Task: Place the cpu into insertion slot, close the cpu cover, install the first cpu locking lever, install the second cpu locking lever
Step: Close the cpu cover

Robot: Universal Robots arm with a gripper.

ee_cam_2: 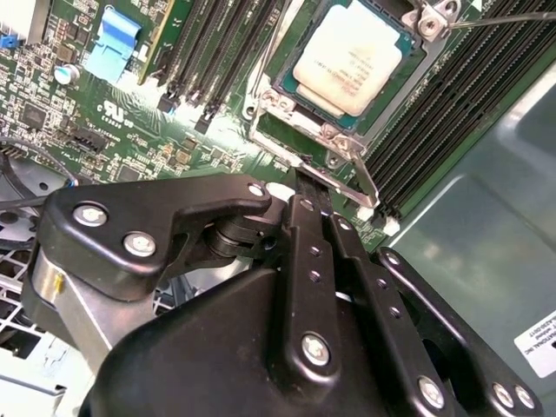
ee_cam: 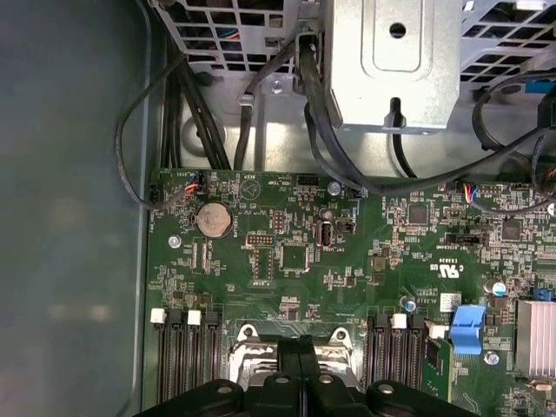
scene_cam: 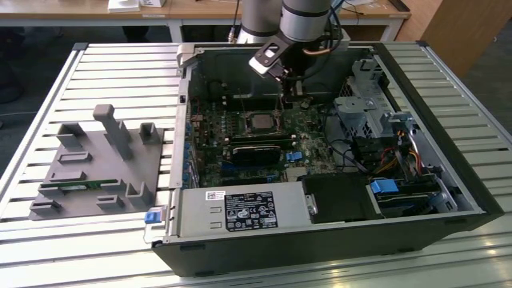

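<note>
The cpu, a dull silver square, lies in the insertion slot on the green board. The cpu cover, a thin silver frame, stands raised open beside it. In the exterior view the cpu sits mid-board in the open case. A thin wire locking lever runs along one edge of the cover, and another sticks out past a far corner. My gripper is shut, its black tips pressed together right beside the near lever and the cover's edge. The first wrist view shows the gripper over the socket frame.
The case's metal walls hem in the board. A drive cage and cable bundle stand at the exterior view's right. Memory slots flank the socket. The power supply fills the front. A grey fixture lies outside.
</note>
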